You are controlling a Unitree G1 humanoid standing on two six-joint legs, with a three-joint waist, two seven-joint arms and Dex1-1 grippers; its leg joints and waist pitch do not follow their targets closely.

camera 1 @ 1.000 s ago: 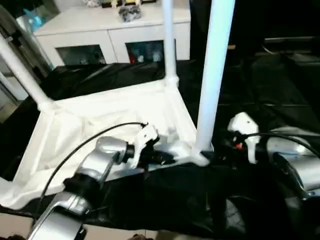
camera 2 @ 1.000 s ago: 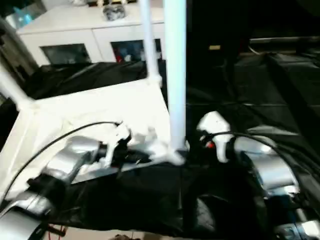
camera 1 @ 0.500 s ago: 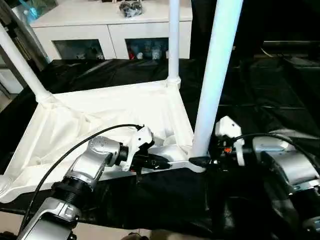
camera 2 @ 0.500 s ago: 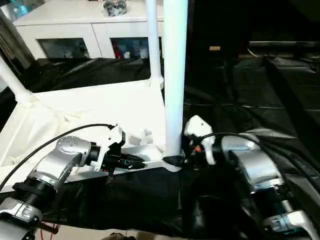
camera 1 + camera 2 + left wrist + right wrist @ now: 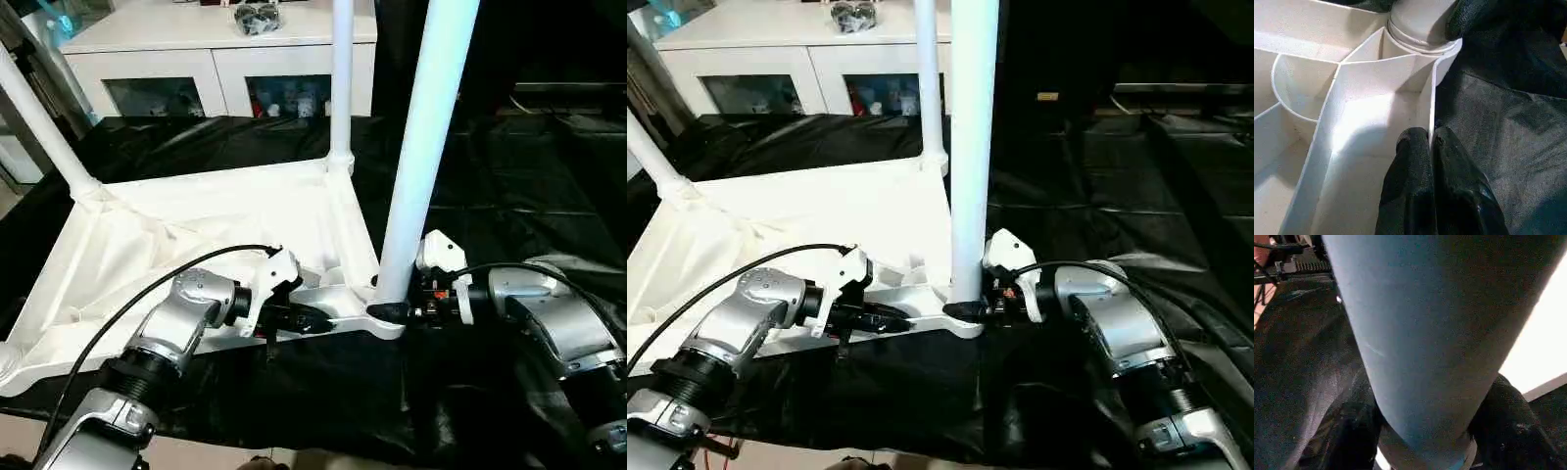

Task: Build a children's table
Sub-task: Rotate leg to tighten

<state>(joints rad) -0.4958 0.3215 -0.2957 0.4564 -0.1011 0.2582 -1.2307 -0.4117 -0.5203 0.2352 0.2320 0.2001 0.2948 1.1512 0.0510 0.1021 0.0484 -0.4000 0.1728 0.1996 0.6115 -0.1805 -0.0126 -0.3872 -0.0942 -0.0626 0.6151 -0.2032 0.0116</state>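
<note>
**Grippers at the near right corner of the upturned table**

Fingers of the right gripper [image 5: 390, 311], black and two in number, sit one on each side of the foot of the nearest long tapered white tube leg [image 5: 423, 147], right where it enters its round corner socket [image 5: 384, 321]; the right wrist view shows a dark pad on either flank of the tube, pressed against it. The left gripper [image 5: 312, 318] is pinched shut on the thin near edge wall of the white plastic rectangular tabletop [image 5: 206, 235], just left of that same socket, one finger inside the rib and one outside. The tabletop lies ribbed underside up on a black cloth [image 5: 509, 196]. A second white leg [image 5: 342, 83] stands upright in the far right corner, and a third [image 5: 39, 127] leans from the far left corner. Behind the cloth stands a white cabinet with glass-fronted compartments [image 5: 196, 59].
</note>
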